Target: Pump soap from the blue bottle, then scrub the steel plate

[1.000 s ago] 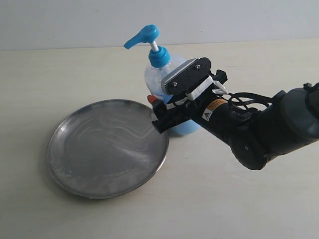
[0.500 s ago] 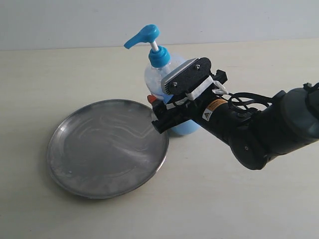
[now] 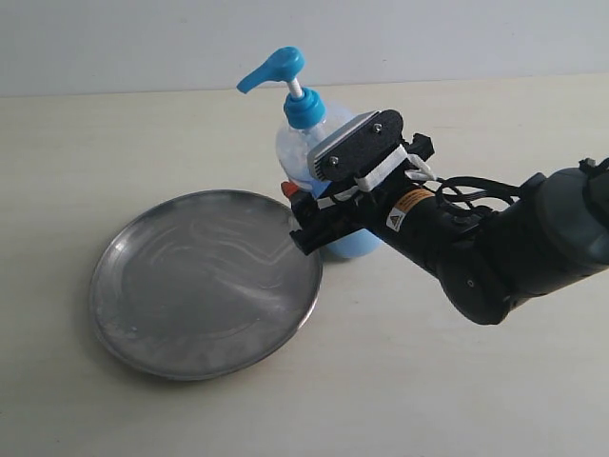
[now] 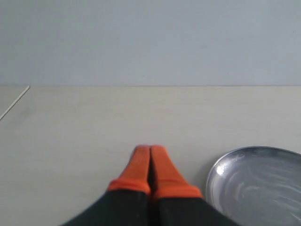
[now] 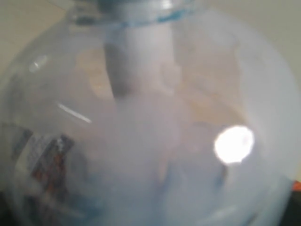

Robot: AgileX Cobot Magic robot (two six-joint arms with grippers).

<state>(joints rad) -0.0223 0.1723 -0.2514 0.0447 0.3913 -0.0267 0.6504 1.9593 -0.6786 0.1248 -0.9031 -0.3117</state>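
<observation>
The blue bottle (image 3: 297,143) stands upright behind the far right rim of the steel plate (image 3: 205,281), its blue pump head (image 3: 276,69) raised and pointing left. Pale blue soap (image 3: 360,246) shows low in the bottle. My right gripper (image 3: 300,214) straddles the bottle's body from the right, with one orange fingertip (image 3: 287,189) showing at the bottle's left side. The bottle (image 5: 141,117) fills the right wrist view, blurred. My left gripper (image 4: 150,149) is shut on nothing, high over bare table, with the plate (image 4: 258,183) beside it. It is outside the exterior view.
The plate's streaky surface carries pale smears and no clear blue blob. Light tabletop (image 3: 457,381) runs all round the plate and bottle. A plain wall (image 3: 428,38) closes the back. My right arm (image 3: 495,248) reaches in from the right edge.
</observation>
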